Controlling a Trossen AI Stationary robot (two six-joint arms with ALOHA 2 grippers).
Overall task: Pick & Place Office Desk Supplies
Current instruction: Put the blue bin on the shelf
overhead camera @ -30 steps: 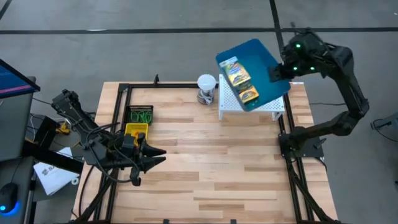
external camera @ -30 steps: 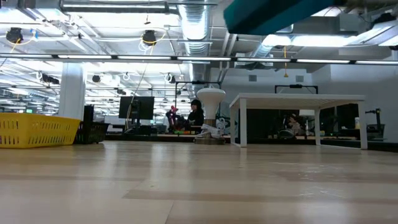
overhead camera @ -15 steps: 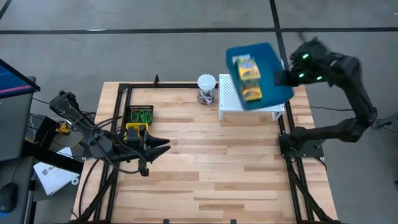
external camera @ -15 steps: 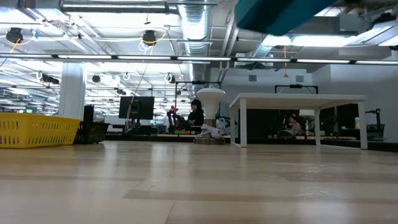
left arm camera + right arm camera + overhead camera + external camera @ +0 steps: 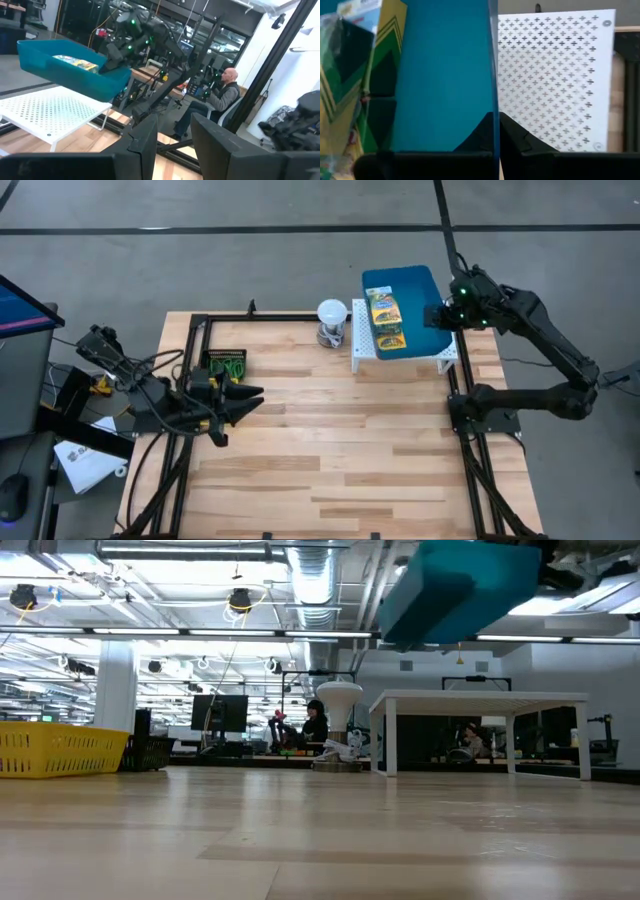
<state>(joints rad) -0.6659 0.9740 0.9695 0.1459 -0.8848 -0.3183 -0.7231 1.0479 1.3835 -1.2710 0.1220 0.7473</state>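
The blue tray [image 5: 410, 288] hangs in the air over the white perforated stand [image 5: 420, 358], carrying flat green-yellow printed packets [image 5: 386, 321]. In the low view the tray [image 5: 455, 590] sits high and tilted. My right gripper [image 5: 438, 316] is shut on its right side. My left gripper [image 5: 252, 394] is open near the table's left edge, above the yellow bin [image 5: 60, 750], which it hides in the high view. Just beyond it stands the black mesh basket [image 5: 227, 364], with green loops inside. My right gripper [image 5: 495, 125] pinches the tray's right-hand wall [image 5: 493, 75], one finger inside the tray and one [image 5: 520, 140] outside. It reaches in from the table's right side. The tray is lifted clear above the stand and tilted, with the packets [image 5: 355, 75] lying in it.
A white ball-topped object [image 5: 331, 321] stands at the far edge, left of the stand. Black frame rails [image 5: 190, 350] run along the table's left, far and right sides. The wooden middle and near part of the table [image 5: 340, 450] is bare. A person [image 5: 225, 95] sits beyond the table.
My right gripper has turned the tray from a skewed angle to square with the stand and brought it lower over it. My left gripper has moved toward the table's far edge, over the yellow bin.
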